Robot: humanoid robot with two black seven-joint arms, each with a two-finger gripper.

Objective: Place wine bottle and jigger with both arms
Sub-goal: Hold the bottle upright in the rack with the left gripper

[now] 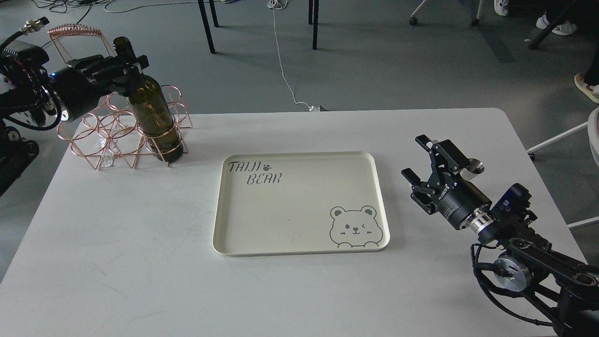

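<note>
The wine bottle, dark olive green, stands upright in a ring of the copper wire rack at the table's back left. My left gripper is shut on the bottle's neck just below the mouth. The jigger, small and shiny steel, sits on the table at the right. It is mostly hidden behind my right gripper. My right gripper is open and empty, with the jigger just beyond its upper finger.
A cream tray printed with "TAIJI BEAR" and a bear lies in the middle of the white table. The rack has several more rings and a tall handle. Chair legs and a cable are on the floor behind.
</note>
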